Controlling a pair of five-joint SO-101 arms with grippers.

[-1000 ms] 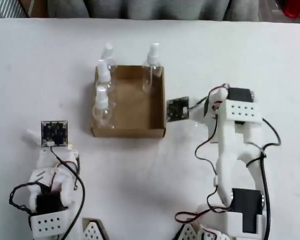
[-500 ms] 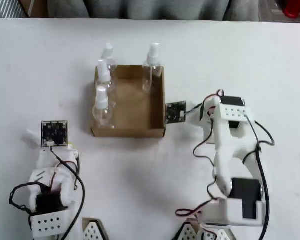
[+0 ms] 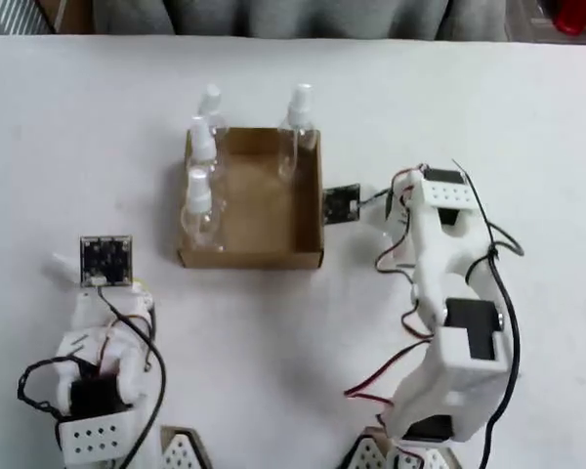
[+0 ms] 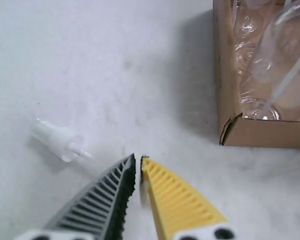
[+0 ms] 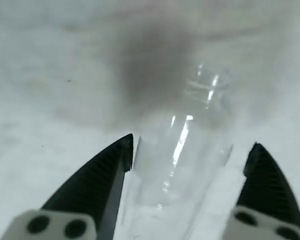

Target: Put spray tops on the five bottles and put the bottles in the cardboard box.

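Cardboard box point(image 3: 249, 258) holds four capped bottles point(image 3: 197, 200) — three along one wall, one at a far corner. Right gripper point(image 5: 191, 142) stands wide open astride a clear uncapped bottle point(image 5: 182, 165) lying on the table beside the box. Left gripper point(image 4: 138, 162) — jaws nearly closed, empty — sits near a loose spray top point(image 4: 57, 140).

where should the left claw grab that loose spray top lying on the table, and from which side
I'd grip the spray top across its wider round body, coming down from above. It lies on its side on the table, so both curved flanks are free, while its thin tip offers little to hold. The left claw, now shut, would need to open first.
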